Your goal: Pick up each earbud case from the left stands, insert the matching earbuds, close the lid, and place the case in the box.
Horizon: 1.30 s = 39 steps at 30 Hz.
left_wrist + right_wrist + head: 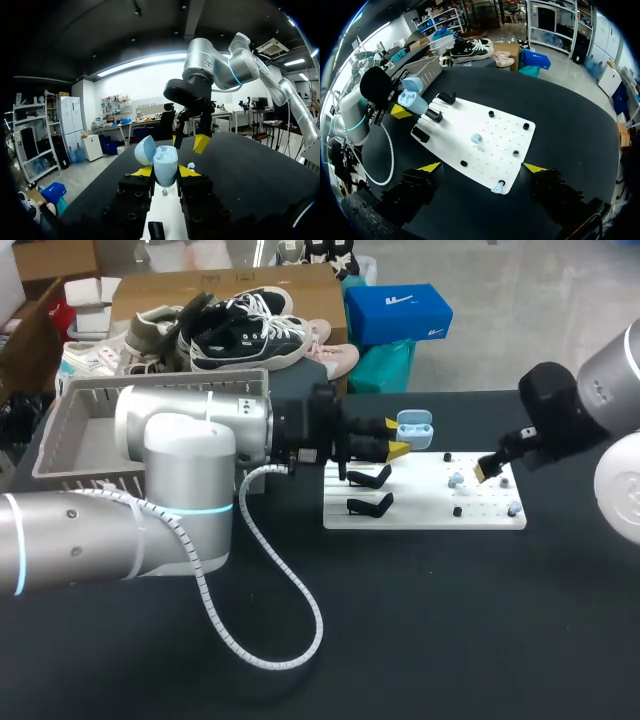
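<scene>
Our left gripper (394, 438) is clamped on the earbud case (165, 164), which sits between its yellow tips with the lid swung open. We judge the case light, hard and glossy, so apt to slip. The body's sides are the hold, never the hinged lid. Our right gripper (482, 167) hangs spread wide, holding nothing, with an earbud (476, 138) ahead of its fingers. Black stands (368, 478) sit under the left fingers, so we judge that lifting first is safest. The grey box (75, 435) lies well behind them.

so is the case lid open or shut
Open: the lid stands tilted back off the case, which the left gripper holds.
</scene>
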Tool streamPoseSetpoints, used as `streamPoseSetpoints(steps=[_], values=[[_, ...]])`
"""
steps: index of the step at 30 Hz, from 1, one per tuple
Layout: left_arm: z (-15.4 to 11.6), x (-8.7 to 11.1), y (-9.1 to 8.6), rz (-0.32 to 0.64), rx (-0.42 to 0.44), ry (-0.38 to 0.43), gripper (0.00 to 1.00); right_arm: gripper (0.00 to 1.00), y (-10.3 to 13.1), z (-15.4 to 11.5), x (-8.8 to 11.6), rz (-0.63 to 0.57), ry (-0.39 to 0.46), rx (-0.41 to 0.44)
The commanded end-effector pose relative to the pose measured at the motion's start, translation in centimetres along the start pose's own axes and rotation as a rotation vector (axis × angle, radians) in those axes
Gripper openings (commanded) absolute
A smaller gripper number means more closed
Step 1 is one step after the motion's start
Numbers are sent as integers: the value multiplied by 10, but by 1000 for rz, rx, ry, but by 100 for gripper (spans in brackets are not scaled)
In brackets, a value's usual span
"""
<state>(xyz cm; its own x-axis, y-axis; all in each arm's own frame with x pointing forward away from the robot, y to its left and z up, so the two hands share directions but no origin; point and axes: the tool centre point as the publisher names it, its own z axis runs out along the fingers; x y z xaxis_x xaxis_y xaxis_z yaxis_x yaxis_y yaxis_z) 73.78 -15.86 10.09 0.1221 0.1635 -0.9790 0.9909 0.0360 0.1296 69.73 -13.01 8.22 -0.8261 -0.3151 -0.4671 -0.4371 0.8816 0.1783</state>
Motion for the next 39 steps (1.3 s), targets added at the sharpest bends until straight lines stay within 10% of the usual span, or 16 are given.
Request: streamPoseSetpoints(steps=[1,23,39], values=[[2,0,-2,1,-7,1,0,100,0,-1,6,2,-10,43],[2,0,-2,1,-7,1,0,100,-11,6,31,-263,133,190],[2,0,-2,1,-7,1,0,100,-10,16,48,-214,180,250]])
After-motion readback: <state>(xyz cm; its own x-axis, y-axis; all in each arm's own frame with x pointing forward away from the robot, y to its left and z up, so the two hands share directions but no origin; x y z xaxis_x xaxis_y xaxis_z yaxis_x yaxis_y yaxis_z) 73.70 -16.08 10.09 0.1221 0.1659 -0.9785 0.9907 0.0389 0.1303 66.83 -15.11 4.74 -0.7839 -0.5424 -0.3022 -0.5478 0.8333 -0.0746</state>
